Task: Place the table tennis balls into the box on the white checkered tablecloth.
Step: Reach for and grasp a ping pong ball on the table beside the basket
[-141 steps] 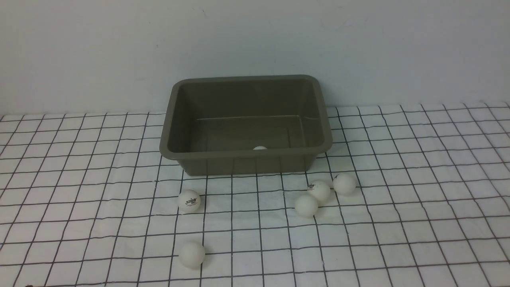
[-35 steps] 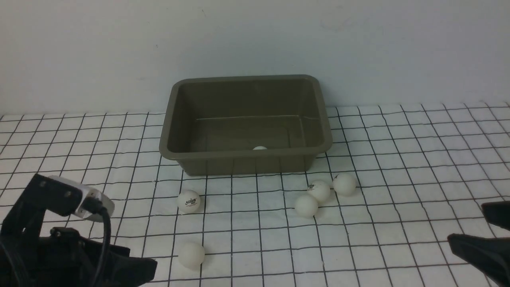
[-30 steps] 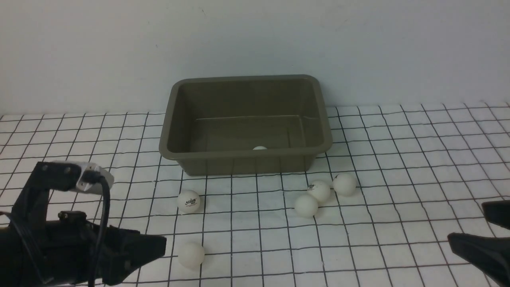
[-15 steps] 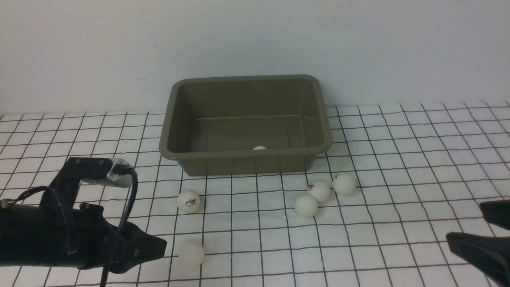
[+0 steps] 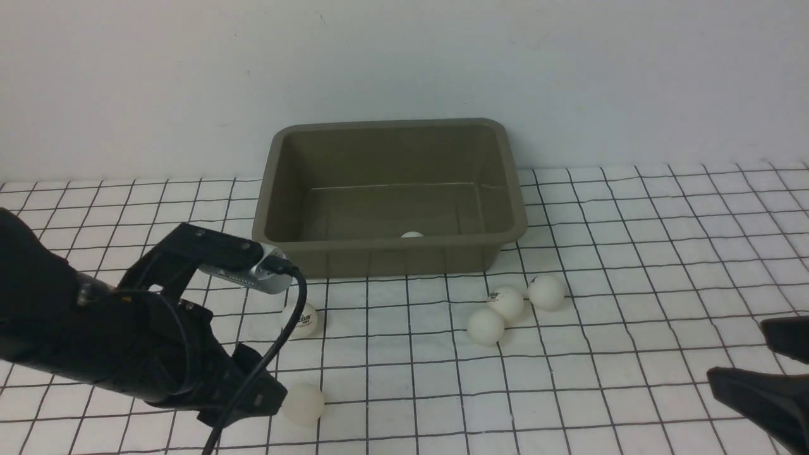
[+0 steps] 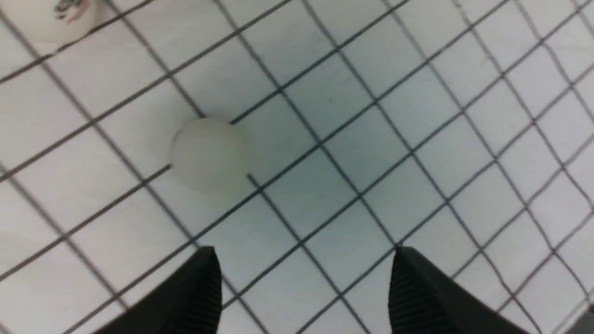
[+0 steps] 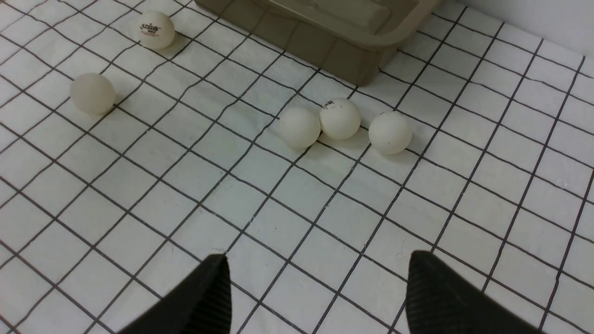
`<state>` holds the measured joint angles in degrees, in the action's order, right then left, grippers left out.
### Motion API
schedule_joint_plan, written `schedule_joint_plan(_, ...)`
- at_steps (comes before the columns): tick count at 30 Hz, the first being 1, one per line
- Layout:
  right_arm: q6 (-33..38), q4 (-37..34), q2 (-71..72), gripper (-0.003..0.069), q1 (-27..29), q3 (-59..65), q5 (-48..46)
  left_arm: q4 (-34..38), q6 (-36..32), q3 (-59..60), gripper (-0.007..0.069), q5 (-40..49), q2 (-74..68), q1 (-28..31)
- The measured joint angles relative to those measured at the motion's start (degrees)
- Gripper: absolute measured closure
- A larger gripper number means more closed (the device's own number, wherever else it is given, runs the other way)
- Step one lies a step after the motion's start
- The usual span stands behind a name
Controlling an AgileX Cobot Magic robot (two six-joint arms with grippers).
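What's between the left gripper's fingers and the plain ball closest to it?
Only bare checkered tablecloth. The left wrist view shows the open left gripper short of the plain ball, with nothing in between.

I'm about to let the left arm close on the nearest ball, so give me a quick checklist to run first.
1. Left gripper open and empty: ok.
2. Nearest ball centred between the jaws: not ok; it lies ahead of them and off to one side.
3. Nearest ball free of neighbours, logo ball apart from it: ok.
4. Box has room, only one ball inside showing: ok.
5. Right gripper open, well away from the left arm: ok.
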<state>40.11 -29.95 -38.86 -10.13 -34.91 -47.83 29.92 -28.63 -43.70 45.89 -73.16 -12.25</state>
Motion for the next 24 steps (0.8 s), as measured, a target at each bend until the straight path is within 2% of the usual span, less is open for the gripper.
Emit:
schedule_joint_plan(3,0.0,0.0,0.0,0.0198,0.0,0.0,0.0,-5.4,7.4,-1.2,0.0186,-1.0,-0.6,-0.2)
schedule_joint_plan(5,0.0,0.0,0.0,0.0198,0.0,0.0,0.1,-5.9,8.5,-2.0,0.0186,-1.1,-1.5,-0.2)
schedule_joint_plan(17,0.0,0.0,0.0,0.0198,0.0,0.0,0.5,-2.3,8.9,-5.6,0.0186,-1.3,-13.5,-0.5)
schedule_joint_plan(24,0.0,0.0,0.0,0.0198,0.0,0.0,1.6,-1.4,8.9,-5.8,0.0186,-6.4,-19.4,-5.3)
